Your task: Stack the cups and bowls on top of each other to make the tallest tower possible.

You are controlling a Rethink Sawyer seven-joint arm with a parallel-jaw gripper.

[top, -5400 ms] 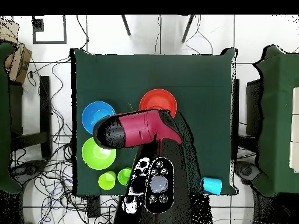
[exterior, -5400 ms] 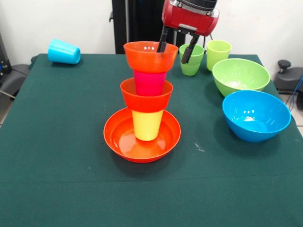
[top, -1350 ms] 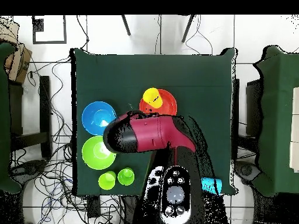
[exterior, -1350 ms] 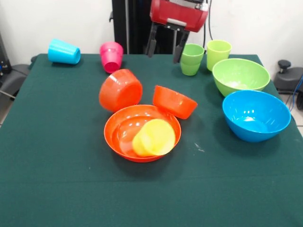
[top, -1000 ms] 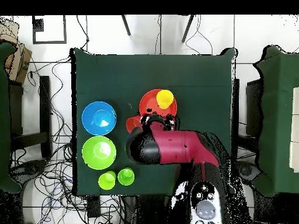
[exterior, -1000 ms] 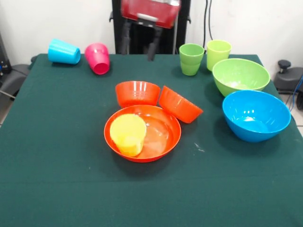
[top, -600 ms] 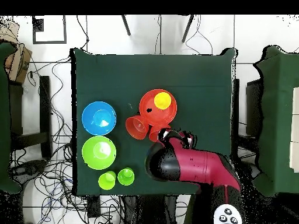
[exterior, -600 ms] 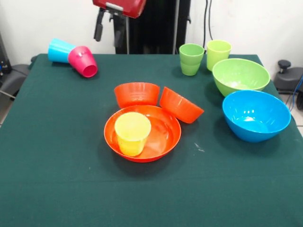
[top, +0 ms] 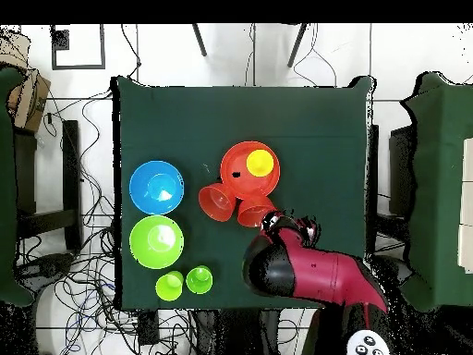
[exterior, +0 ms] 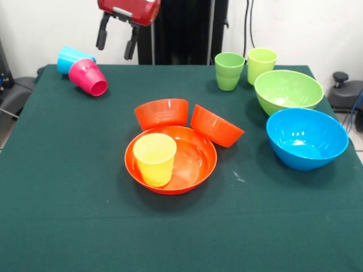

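Right now you've got no tower: nearest you, the yellow cup [exterior: 154, 158] stands upright in the wide orange bowl [exterior: 193, 164], with the two small orange bowls [exterior: 162, 113] just behind its rim, the right-hand one [exterior: 216, 126] tilted against it. Off to the right sit the blue bowl [exterior: 307, 138] and lime green bowl [exterior: 288, 90], then the two green cups [exterior: 229, 71] upright at the far edge. Far left, the pink cup [exterior: 88, 77] lies tipped against the sky blue cup [exterior: 67, 57], and the gripper [exterior: 116, 41] hangs above, fingers apart, holding nothing.

no readable text, labels or numbers anywhere.
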